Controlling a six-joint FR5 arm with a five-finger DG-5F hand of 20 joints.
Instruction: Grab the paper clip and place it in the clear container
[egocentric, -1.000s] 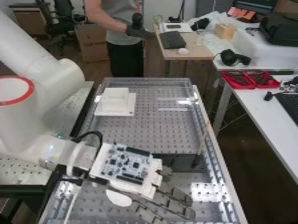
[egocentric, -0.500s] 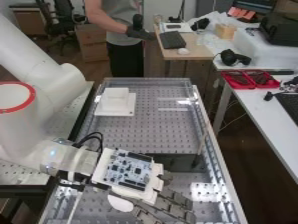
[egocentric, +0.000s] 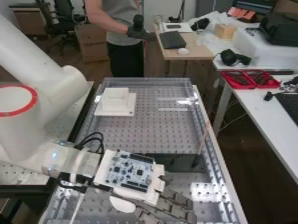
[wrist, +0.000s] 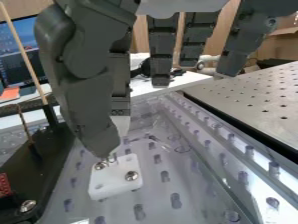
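Low over the near part of the bench, the hand (egocentric: 141, 195) stretches toward the lower right in the high view, fingers straight. In the wrist view the hand (wrist: 83, 75) hangs over the perforated plate, with a thumb tip just above a small white block (wrist: 118, 182) with screws. Small metallic bits show at that tip; whether one is a paper clip I cannot tell. A thin dark wire-like piece (wrist: 151, 138) lies on the plate beyond the block, beside a faint clear rounded outline (wrist: 181, 149) that may be the container.
A black box (egocentric: 178, 162) crosses the bench beside the hand, a thin wooden stick (egocentric: 201, 142) rising from it. Further back stands a white stepped block (egocentric: 116, 102). Clear walls (wrist: 219, 175) run along the plate's side.
In the high view the hand has shifted slightly toward the near end over the last second, mostly in the first half. Its fingers look unchanged.
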